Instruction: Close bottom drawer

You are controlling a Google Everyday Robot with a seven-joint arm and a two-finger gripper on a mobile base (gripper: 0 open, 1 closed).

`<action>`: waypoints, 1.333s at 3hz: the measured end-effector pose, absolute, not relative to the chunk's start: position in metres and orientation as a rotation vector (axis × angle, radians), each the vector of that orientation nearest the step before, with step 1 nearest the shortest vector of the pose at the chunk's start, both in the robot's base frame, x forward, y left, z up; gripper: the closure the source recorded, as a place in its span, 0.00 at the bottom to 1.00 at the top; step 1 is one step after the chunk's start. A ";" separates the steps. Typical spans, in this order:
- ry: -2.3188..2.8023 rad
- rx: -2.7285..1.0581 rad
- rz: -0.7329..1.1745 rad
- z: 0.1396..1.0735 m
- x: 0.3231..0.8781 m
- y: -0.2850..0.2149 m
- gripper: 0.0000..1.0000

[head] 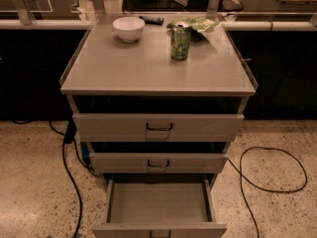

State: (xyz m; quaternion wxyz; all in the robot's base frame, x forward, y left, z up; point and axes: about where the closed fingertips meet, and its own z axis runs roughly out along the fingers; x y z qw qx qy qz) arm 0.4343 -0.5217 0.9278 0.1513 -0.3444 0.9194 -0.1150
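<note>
The bottom drawer (158,202) of the grey-beige cabinet is pulled far out toward me. It is a shallow, empty tray, and its low front panel with a dark pull handle (159,233) sits at the lower edge of the camera view. The middle drawer (158,162) and the top drawer (158,127) above it stand out a little from the cabinet. The gripper is not in view.
On the cabinet top (148,68) stand a white bowl (129,29), a green can (181,42), a green bag (198,23) and a dark remote (151,20). Black cables lie on the speckled floor at the left (69,182) and the right (267,172).
</note>
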 end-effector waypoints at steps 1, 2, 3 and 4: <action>2.665 -0.872 -0.298 0.909 0.434 -0.565 0.00; 2.612 -0.831 -0.353 0.913 0.434 -0.569 0.00; 2.567 -0.801 -0.401 0.903 0.425 -0.550 0.00; 2.599 -0.832 -0.355 0.869 0.421 -0.538 0.00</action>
